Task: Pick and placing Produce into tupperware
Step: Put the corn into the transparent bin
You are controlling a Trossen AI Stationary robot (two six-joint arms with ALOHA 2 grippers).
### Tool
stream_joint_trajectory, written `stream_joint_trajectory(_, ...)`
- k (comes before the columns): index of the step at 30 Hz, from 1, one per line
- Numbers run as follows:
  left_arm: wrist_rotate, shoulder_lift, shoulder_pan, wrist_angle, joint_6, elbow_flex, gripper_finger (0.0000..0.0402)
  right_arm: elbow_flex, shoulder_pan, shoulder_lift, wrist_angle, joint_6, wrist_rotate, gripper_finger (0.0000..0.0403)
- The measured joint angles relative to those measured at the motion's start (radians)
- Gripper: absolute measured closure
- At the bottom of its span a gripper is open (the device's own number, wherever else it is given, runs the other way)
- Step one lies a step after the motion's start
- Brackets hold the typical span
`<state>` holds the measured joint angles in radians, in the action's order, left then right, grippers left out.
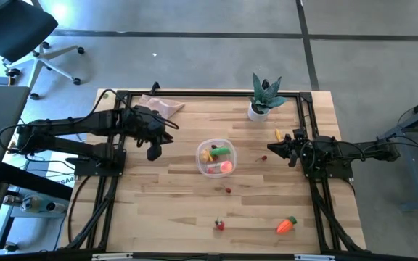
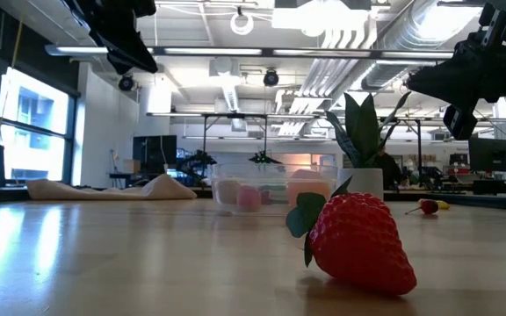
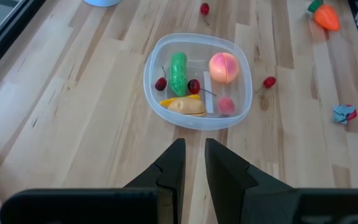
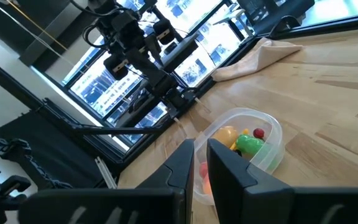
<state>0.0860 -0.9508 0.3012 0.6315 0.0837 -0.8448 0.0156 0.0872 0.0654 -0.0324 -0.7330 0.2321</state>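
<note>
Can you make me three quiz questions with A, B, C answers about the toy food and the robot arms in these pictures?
1. Where is the carrot?
A. inside the tupperware
B. on the table near the front right corner
C. in the plant pot

2. What colour is the long piece lying in the tupperware?
A. green
B. blue
C. purple

3. How are the left gripper's fingers?
A. wide open
B. close together with nothing between them
C. clamped on the strawberry

Answers:
1 B: the high view shows the carrot alone on bare wood, far from the tupperware.
2 A: the left wrist view shows a green piece beside cherries and a peach.
3 B: the left wrist view shows only a thin gap between the fingers, and the strawberry lies on the table.
</note>
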Motion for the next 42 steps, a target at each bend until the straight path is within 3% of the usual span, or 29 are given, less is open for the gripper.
stream_joint_trajectory(23,0.0,0.0,0.0,-0.001,0.0,0.0,0.035,0.0,0.0,0.0,-0.002,-0.002,0.023,0.0366)
stream_joint_trajectory(28,0.0,0.0,0.0,-0.001,0.0,0.0,0.035,-0.001,0.0,-0.001,-0.044,-0.203,0.053,0.0366)
stream_joint_trajectory(32,0.0,0.0,0.0,-0.001,0.0,0.0,0.035,-0.002,-0.01,0.0,-0.196,-0.251,0.129,0.0366)
stream_joint_trajectory(35,0.0,0.0,0.0,-0.001,0.0,0.0,0.035,0.017,-0.028,-0.001,-0.4,-0.11,0.071,0.0366)
stream_joint_trajectory(37,0.0,0.0,0.0,-0.001,0.0,0.0,0.035,0.071,-0.041,-0.001,-0.443,-0.009,0.01,0.0366)
stream_joint_trajectory(39,0.0,0.0,0.0,-0.001,0.0,0.0,0.035,0.162,-0.053,-0.001,-0.369,0.059,-0.024,0.0366)
stream_joint_trajectory(42,0.0,0.0,0.0,-0.001,0.0,0.0,0.035,0.353,-0.065,0.022,-0.04,0.137,-0.024,0.0359)
